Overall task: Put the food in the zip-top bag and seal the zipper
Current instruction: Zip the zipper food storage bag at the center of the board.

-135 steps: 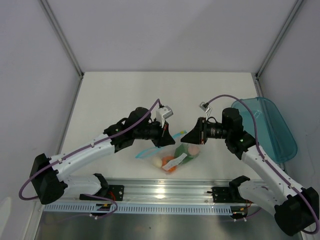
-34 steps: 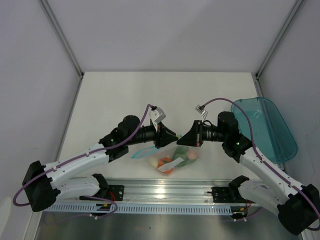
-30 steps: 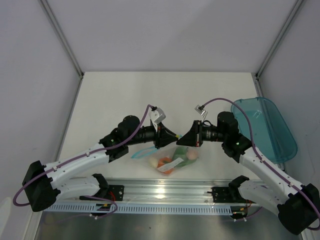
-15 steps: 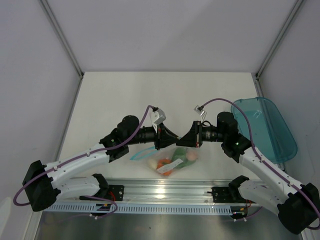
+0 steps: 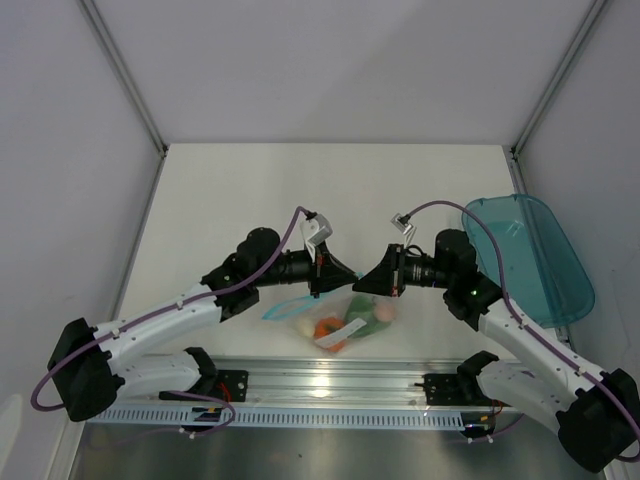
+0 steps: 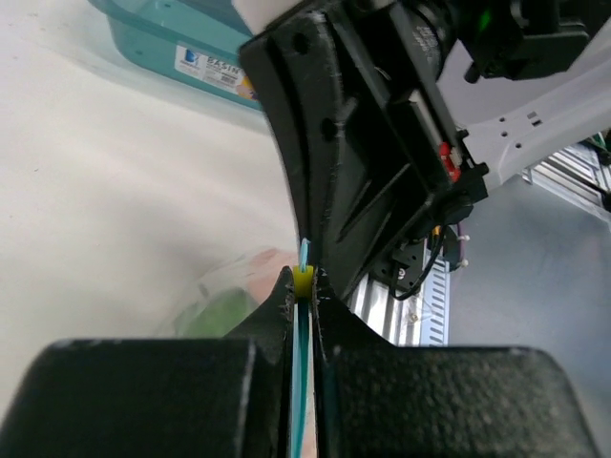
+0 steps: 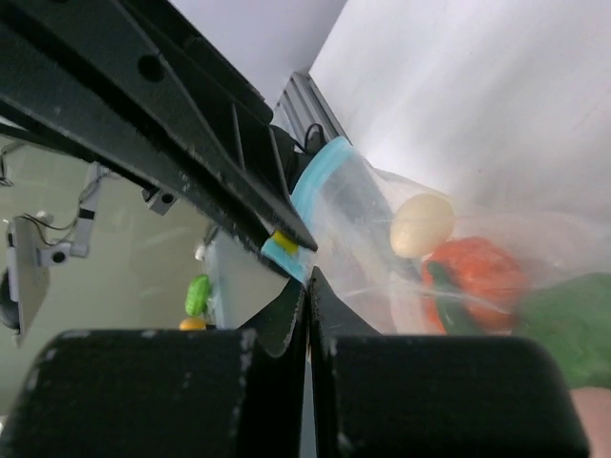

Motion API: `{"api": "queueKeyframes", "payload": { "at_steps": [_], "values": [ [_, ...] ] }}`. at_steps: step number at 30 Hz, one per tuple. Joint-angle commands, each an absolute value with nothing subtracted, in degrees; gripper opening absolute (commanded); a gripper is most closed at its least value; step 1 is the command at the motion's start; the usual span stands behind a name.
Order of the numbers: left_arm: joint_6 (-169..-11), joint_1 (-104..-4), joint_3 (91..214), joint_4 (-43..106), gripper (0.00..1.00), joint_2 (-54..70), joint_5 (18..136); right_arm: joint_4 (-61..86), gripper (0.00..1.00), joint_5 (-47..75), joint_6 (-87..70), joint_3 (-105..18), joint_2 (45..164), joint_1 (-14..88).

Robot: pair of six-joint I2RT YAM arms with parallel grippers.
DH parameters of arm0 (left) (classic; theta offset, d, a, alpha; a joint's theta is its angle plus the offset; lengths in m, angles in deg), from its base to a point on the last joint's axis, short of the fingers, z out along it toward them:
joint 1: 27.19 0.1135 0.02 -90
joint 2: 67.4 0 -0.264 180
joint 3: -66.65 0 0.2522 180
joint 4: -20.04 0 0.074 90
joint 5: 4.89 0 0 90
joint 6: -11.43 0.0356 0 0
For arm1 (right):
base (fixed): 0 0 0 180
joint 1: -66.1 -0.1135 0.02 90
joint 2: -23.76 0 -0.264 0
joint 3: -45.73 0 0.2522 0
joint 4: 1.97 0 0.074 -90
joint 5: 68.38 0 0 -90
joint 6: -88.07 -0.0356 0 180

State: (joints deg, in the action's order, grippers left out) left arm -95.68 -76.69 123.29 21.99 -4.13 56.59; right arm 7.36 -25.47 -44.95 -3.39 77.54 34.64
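Two robot arms are reaching in from the near edge of the bench, over the aluminium rail, and meeting tip to tip above the zip-top bag. The bag is sitting just beyond the rail with its mouth edge raised to the claws, probably so the contents are sagging away from the closure. The food is showing through the clear film: an orange-red round piece, a glossy green pepper and a pale egg.

The left claw is pinching the zipper in a tight grip, just behind a small yellow tab. The right claw is pressing its fingers together on the bag's edge right beside that tab, seemingly anchoring it while the strip is being pressed closed. How much of the strip is already sealed cannot be told.

Farther right, well apart, a translucent teal tray is resting on the bench.
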Motion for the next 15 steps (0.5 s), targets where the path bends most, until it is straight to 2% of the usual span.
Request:
{"api": "queueKeyframes", "payload": {
  "at_steps": [1,10,15],
  "values": [
    [-98.3,-74.6,124.3,25.2,0.01,-3.9,55.4,-2.1,0.0,-25.0,-49.8,-1.5,74.5,35.7],
    [-98.8,-73.4,122.8,25.7,0.01,-5.2,53.5,-19.8,0.0,-25.6,-61.5,4.4,74.5,37.8],
    [-99.8,-73.4,123.0,24.5,0.0,-4.8,51.1,-19.0,0.0,-24.3,-61.4,4.7,74.7,37.4]
  ]
}}
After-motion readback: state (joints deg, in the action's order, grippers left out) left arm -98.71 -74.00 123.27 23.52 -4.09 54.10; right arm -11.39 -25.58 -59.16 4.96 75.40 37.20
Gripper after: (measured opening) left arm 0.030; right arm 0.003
